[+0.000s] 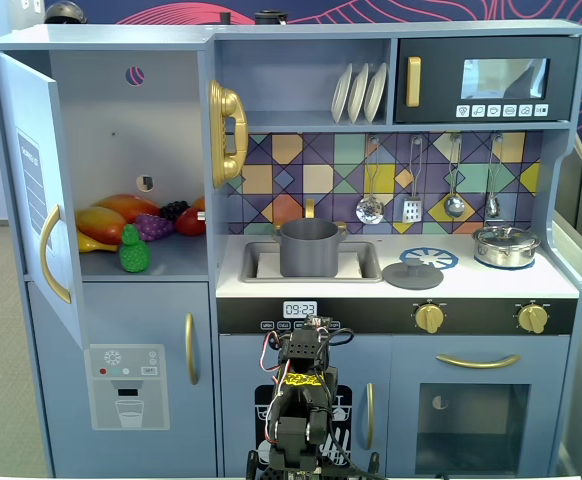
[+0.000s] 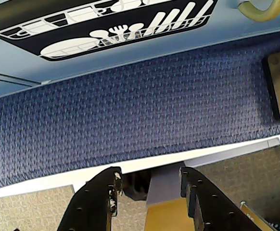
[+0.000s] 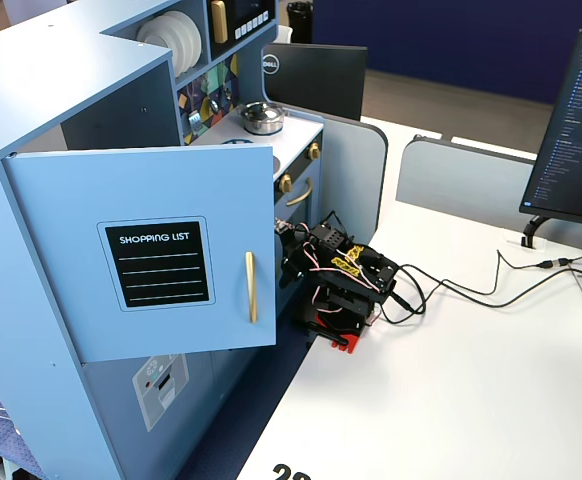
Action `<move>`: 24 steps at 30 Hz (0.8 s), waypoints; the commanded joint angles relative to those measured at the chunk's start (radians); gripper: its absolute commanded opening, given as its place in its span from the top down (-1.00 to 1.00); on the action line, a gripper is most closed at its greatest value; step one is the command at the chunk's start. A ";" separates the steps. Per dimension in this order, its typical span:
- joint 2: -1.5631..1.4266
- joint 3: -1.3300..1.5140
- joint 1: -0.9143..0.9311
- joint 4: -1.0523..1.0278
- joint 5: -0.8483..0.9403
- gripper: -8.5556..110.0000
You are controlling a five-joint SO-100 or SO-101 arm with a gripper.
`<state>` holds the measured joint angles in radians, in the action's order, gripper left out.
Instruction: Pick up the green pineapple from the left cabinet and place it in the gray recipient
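Observation:
The green pineapple [image 1: 134,250] stands upright at the front of the shelf in the left cabinet [image 1: 131,130], whose door [image 1: 36,190] hangs open. That door also shows in a fixed view [image 3: 151,250] and hides the shelf there. The gray recipient [image 1: 309,247] sits in the sink, right of the cabinet. My arm [image 1: 301,390] is folded low in front of the kitchen's base, far below both. In the wrist view my gripper [image 2: 149,185] is open and empty, with its black fingers [image 2: 99,202] apart, pointing down at blue carpet and the table edge.
Other toy fruit lies behind the pineapple: an orange mango [image 1: 121,208], purple grapes [image 1: 153,226] and a red fruit [image 1: 191,221]. A gray lid [image 1: 412,273] and a silver pot [image 1: 506,245] are on the counter. Cables [image 3: 471,285] and a monitor [image 3: 571,130] are on the white table.

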<state>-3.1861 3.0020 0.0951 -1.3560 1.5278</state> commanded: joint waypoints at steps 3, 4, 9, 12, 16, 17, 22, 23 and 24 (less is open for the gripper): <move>0.008 0.000 0.015 -0.175 0.014 0.85; 0.008 0.000 0.017 -0.175 0.014 0.84; 0.008 0.000 0.017 -0.175 0.023 0.84; 0.008 0.000 0.000 -0.173 0.034 0.86; 0.015 -0.041 -0.249 -0.074 -0.018 0.86; 0.029 -0.089 -0.364 -0.020 -0.117 0.86; 0.104 -0.342 -0.796 0.479 -0.124 0.86; 0.124 -0.385 -0.850 0.588 -0.048 0.86; 0.146 -0.416 -0.899 0.709 0.014 0.86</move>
<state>-3.0925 2.7811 -0.5660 -1.0308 1.4189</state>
